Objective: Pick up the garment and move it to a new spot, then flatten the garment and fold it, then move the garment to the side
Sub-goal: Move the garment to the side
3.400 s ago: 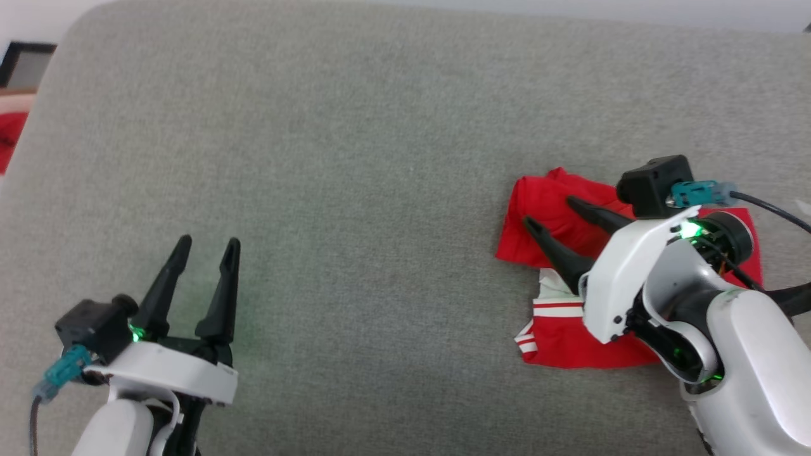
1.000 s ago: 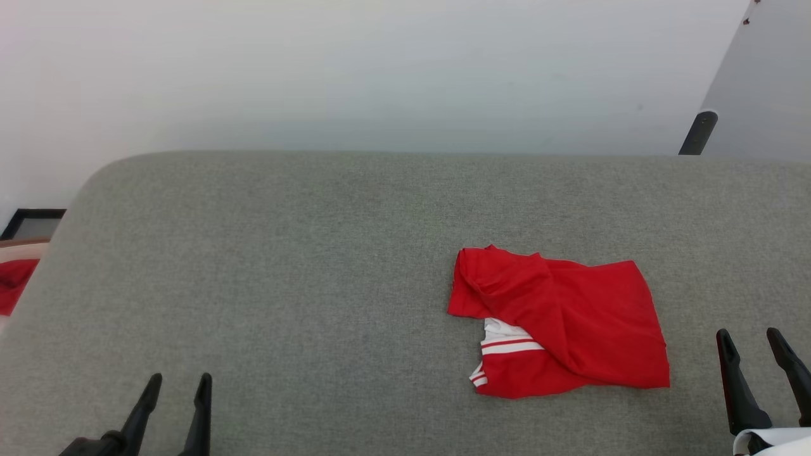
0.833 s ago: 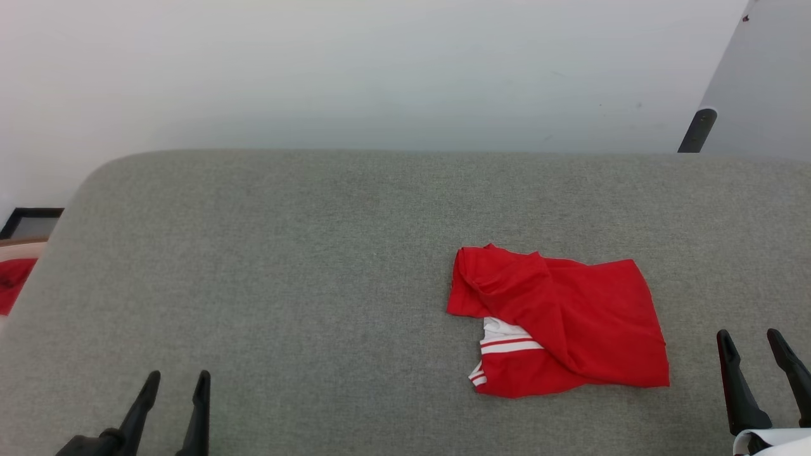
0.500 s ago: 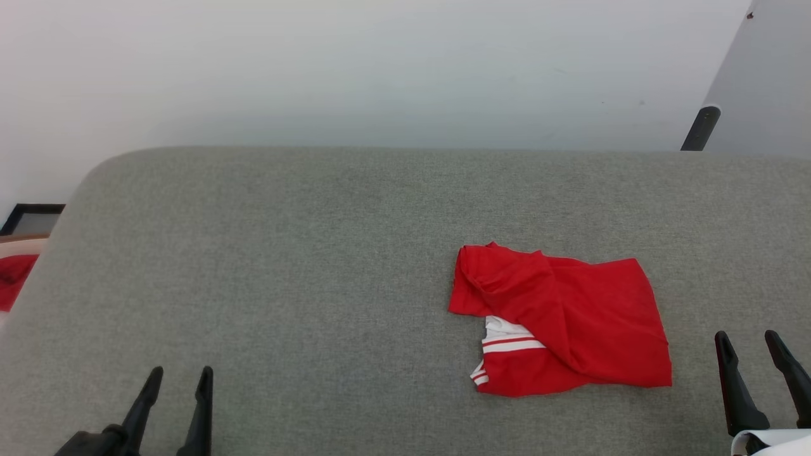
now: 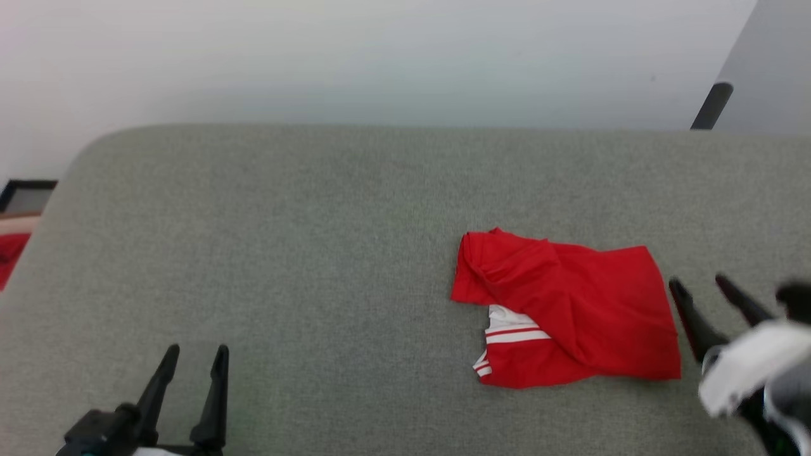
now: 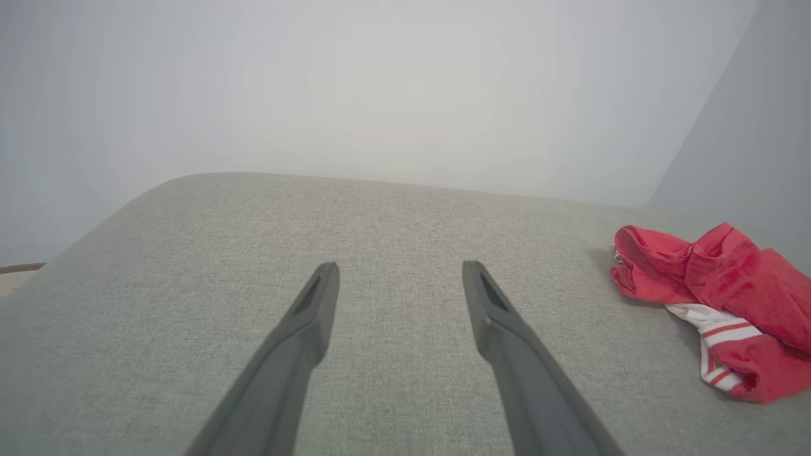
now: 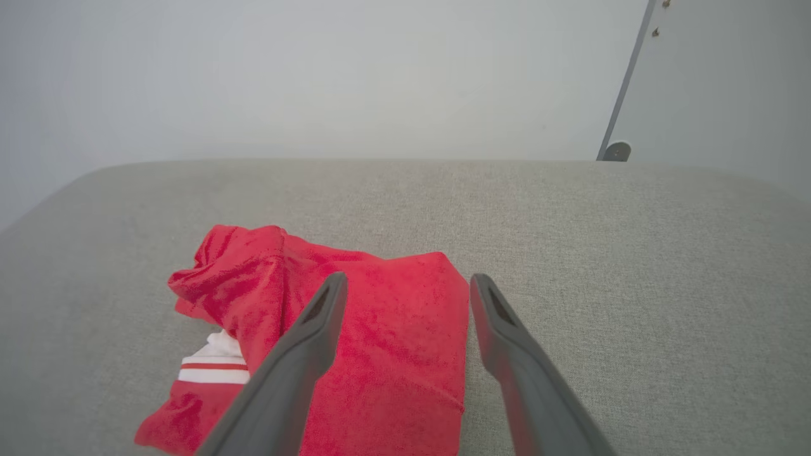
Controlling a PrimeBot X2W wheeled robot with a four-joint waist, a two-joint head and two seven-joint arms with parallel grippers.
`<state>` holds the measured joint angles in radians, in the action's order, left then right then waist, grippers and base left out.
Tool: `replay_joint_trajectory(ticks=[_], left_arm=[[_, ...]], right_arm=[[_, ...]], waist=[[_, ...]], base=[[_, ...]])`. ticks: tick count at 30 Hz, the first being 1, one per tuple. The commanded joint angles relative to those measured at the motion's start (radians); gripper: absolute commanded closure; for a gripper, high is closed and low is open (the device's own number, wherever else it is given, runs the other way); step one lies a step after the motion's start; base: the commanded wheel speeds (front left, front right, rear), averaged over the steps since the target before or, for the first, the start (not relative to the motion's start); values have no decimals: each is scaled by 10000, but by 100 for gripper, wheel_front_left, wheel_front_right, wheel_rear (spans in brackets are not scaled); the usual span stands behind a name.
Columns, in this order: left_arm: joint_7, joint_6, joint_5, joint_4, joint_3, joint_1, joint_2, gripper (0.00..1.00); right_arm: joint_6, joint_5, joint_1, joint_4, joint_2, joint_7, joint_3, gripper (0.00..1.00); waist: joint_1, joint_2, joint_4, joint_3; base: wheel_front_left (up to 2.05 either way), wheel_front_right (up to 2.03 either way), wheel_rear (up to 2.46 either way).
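The right gripper (image 5: 698,281), wide and empty, has swung (blurred) from the lower right corner up to the right edge of the garment (image 5: 570,310), which lies folded at right centre. This is probably the start of the sideways move. The left gripper (image 5: 197,348) waits wide at lower left.

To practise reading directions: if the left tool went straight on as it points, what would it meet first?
Probably just the bare grey cushion; the shirt lies well right of the left tool.
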<state>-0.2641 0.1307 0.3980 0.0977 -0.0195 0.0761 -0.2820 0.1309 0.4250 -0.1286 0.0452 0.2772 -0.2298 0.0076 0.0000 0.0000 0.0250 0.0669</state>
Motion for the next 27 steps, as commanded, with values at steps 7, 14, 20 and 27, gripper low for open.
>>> replay_joint_trajectory(ticks=[7,14,20,27], left_arm=[[12,-7,229,41,-296,-676,-147,0],[10,-7,420,-29,-501,-1186,-288,0],[12,-7,539,-94,-557,-1479,-409,0],[12,-7,701,-133,-573,-1805,-507,0]], right_arm=[[-5,190,-2034,901,537,-4049,330,0],[-5,232,-2420,906,500,-7234,-255,0],[-5,-270,-2585,796,-40,-7839,-812,0],[-4,-876,-2558,1052,-500,-8206,-940,0]], waist=[[0,0,89,905],[0,0,263,1551],[0,0,382,2121],[0,0,573,2662]], base=[[0,0,0],[0,0,0],[0,0,0],[0,0,0]])
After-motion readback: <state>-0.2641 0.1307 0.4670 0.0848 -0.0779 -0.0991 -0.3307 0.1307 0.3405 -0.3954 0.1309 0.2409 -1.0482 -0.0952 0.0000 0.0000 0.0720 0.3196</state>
